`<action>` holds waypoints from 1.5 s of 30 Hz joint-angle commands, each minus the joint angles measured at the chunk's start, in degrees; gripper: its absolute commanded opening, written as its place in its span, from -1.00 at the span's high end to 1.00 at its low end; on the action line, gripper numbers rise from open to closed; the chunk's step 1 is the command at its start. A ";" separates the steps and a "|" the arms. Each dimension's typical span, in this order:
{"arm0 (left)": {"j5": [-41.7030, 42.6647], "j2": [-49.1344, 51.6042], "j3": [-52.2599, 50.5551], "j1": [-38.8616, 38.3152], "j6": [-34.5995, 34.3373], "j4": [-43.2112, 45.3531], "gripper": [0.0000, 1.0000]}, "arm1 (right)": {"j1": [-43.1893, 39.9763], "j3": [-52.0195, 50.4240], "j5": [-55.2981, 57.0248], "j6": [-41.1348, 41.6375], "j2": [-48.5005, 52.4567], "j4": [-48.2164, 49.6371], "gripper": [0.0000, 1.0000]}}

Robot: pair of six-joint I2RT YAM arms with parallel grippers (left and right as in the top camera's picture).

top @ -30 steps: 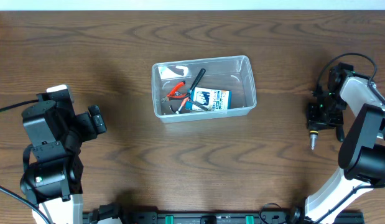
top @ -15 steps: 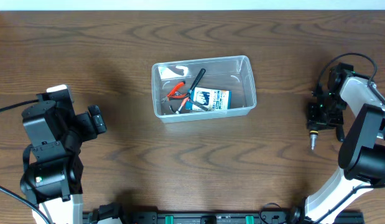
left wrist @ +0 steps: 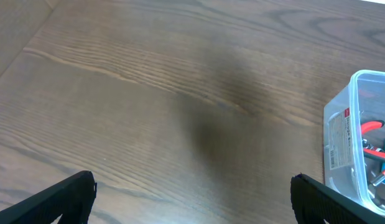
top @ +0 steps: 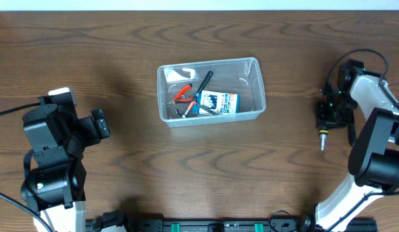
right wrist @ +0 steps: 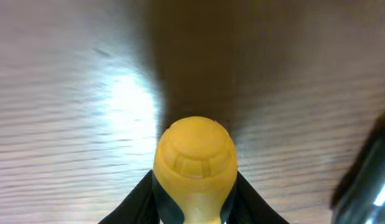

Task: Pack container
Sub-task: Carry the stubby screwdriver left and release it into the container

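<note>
The clear plastic container (top: 209, 62) stands at the table's centre. It holds red-handled pliers (top: 182, 95), a black-handled tool (top: 205, 82) and a small blue-and-white box (top: 220, 102). Its left end shows in the left wrist view (left wrist: 337, 118). My right gripper (top: 329, 116) is far right of the container, shut on a yellow-and-black-handled screwdriver (top: 323, 136). In the right wrist view the yellow handle end (right wrist: 193, 155) sits between the black fingers (right wrist: 193, 196), just above the wood. My left gripper (top: 99, 124) is open and empty at the left, its fingertips wide apart (left wrist: 192, 199).
The brown wooden table (top: 205, 174) surrounds the container. Another tool's black-and-yellow handle lies at the lower right of the right wrist view. The table's far edge runs along the top of the overhead view.
My right gripper has shifted slightly up and left with the screwdriver in it. The left arm and the container have not moved.
</note>
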 commanded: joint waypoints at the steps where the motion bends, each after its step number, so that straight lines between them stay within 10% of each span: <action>1: -0.68 0.22 -0.26 0.17 0.35 0.31 -0.96 | 3.23 2.80 -0.02 -0.79 -6.32 -0.13 0.97; 11: -0.68 0.22 -0.26 0.17 0.33 0.46 -0.96 | 11.91 5.95 2.49 -4.74 -13.33 -0.07 0.98; 27: -0.68 0.22 -0.26 0.17 0.33 0.42 -0.96 | 42.69 15.76 -7.74 -40.15 -13.94 2.45 0.98; 45: -0.66 0.22 -0.26 0.17 0.33 0.39 -0.96 | 38.42 15.76 -16.81 -44.83 0.87 1.33 0.98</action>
